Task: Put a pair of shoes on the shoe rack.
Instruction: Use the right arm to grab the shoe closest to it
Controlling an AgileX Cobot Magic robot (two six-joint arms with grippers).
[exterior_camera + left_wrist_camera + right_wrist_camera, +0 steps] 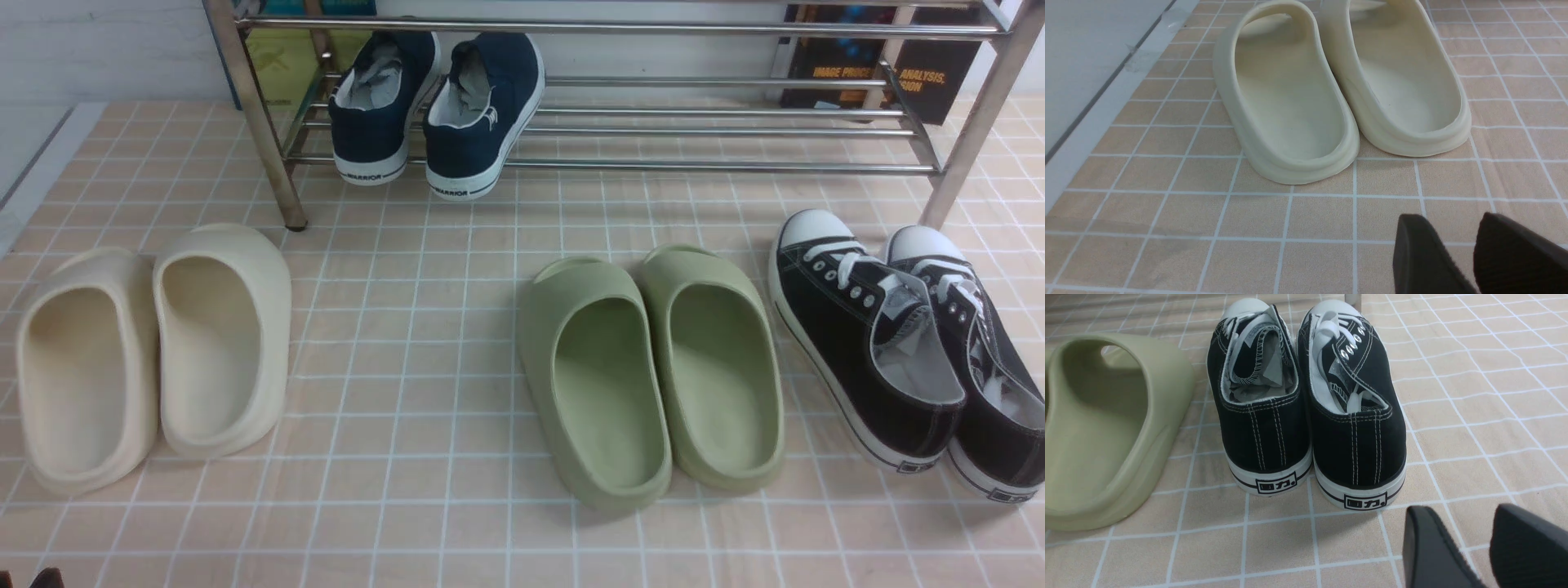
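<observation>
Front view: black sneaker (1008, 457) partly off-frame

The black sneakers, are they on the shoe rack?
No, the black sneakers stand on the floor in front of the shoe rack; only navy shoes sit on it.

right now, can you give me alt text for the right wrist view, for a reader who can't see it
A pair of black canvas sneakers stands side by side on a tan tiled floor, heels toward the camera. A green foam slide lies beside them, and the right end effector hangs open and empty short of the heels.
</observation>
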